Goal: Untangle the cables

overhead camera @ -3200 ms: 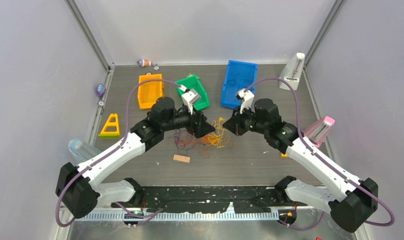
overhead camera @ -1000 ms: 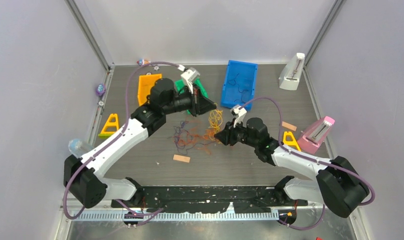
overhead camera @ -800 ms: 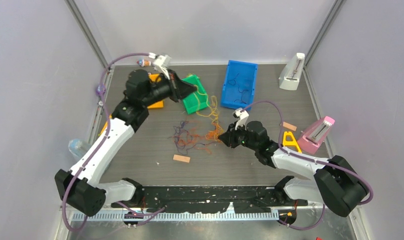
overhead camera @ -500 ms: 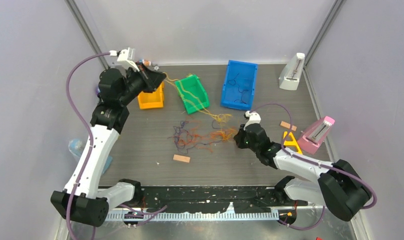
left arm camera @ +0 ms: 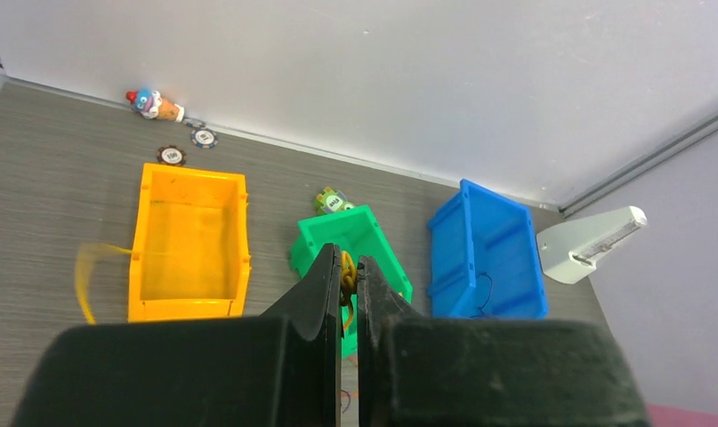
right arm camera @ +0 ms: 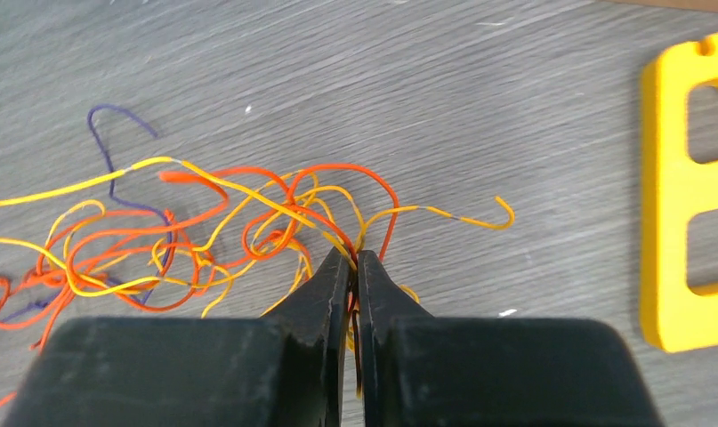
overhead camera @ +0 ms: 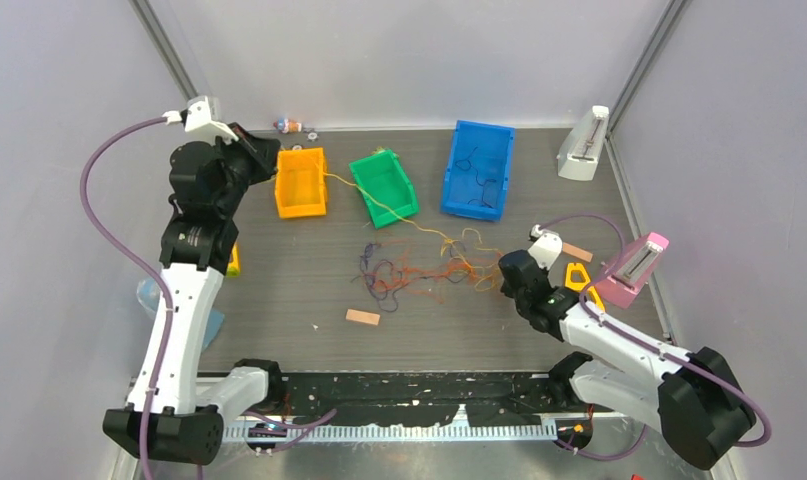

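The cables (overhead camera: 419, 275) lie as a loose tangle of yellow, orange-red and dark purple strands at the middle of the table. My left gripper (overhead camera: 267, 158) is raised at the back left, beside the orange bin. It is shut on a knotted end of a yellow cable (left arm camera: 347, 277). That yellow cable (overhead camera: 404, 217) runs stretched from the gripper over the orange and green bins down to the tangle. My right gripper (overhead camera: 501, 272) sits low at the tangle's right edge. In the right wrist view my right gripper (right arm camera: 355, 258) is shut on orange and yellow strands (right arm camera: 275, 209).
An orange bin (overhead camera: 301, 205), a green bin (overhead camera: 371, 200) and a blue bin (overhead camera: 477, 205) stand along the back; the blue one holds dark strands. A yellow triangular frame (overhead camera: 579, 278) and pink metronome (overhead camera: 634, 270) lie right of my right gripper. A white metronome (overhead camera: 584, 145) stands back right, a small wooden block (overhead camera: 362, 317) near the front.
My left arm has swung up and left to the back-left corner, drawing a yellow cable out taut. My right gripper has shut on strands and moved right, dragging the tangle with it.
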Available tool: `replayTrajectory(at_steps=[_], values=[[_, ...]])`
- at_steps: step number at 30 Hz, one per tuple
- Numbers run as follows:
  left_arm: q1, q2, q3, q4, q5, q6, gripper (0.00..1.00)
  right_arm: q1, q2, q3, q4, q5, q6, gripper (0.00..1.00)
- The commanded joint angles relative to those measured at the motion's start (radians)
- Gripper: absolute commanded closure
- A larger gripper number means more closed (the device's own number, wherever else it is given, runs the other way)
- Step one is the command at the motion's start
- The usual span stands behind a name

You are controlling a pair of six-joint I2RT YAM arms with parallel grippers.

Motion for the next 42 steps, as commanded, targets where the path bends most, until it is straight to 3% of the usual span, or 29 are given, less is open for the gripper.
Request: replayTrajectory(at_steps=[1, 5, 8, 14, 20, 24, 28, 29, 31, 32, 34, 42], values=[[0.013, 0.022, 0.082, 0.002, 0.017, 0.009, 1.0, -0.016, -0.054, 0.065, -0.134, 0.185, 0.13, 0.9], [0.038, 0.04, 0.11, -0.042, -0.048, 0.01, 1.0, -0.033, -0.116, 0.05, -0.233, 0.307, 0.274, 0.9], [0.13, 0.011, 0.107, -0.039, -0.095, -0.011, 1.0, -0.088, -0.166, 0.019, -0.316, 0.326, 0.396, 0.92], [0.225, 0.004, 0.113, -0.05, -0.071, -0.041, 1.0, -0.166, -0.259, -0.019, -0.313, 0.297, 0.399, 0.95], [0.225, 0.019, 0.085, 0.012, 0.075, -0.078, 1.0, -0.172, -0.281, 0.007, -0.271, 0.279, 0.27, 0.95], [0.18, 0.049, 0.098, 0.068, 0.198, -0.077, 1.0, -0.171, -0.279, 0.01, -0.123, 0.087, 0.005, 0.94], [0.102, 0.087, 0.166, 0.037, 0.176, -0.025, 1.0, -0.171, -0.279, -0.003, -0.024, -0.041, -0.069, 0.88], [0.078, 0.093, 0.177, 0.038, 0.175, -0.027, 1.0, -0.17, -0.279, -0.004, 0.0, -0.069, -0.076, 0.85], [0.065, 0.108, 0.204, 0.038, 0.179, -0.036, 1.0, -0.171, -0.277, -0.006, 0.036, -0.12, -0.11, 0.62], [0.062, 0.118, 0.22, 0.037, 0.186, -0.04, 1.0, -0.172, -0.272, -0.006, 0.045, -0.137, -0.135, 0.31], [0.049, 0.137, 0.254, 0.04, 0.202, -0.047, 1.0, -0.172, -0.262, -0.003, 0.067, -0.17, -0.159, 0.01], [-0.061, 0.308, 0.426, 0.045, 0.287, -0.024, 1.0, -0.171, -0.219, 0.032, 0.092, -0.238, -0.216, 0.05]])
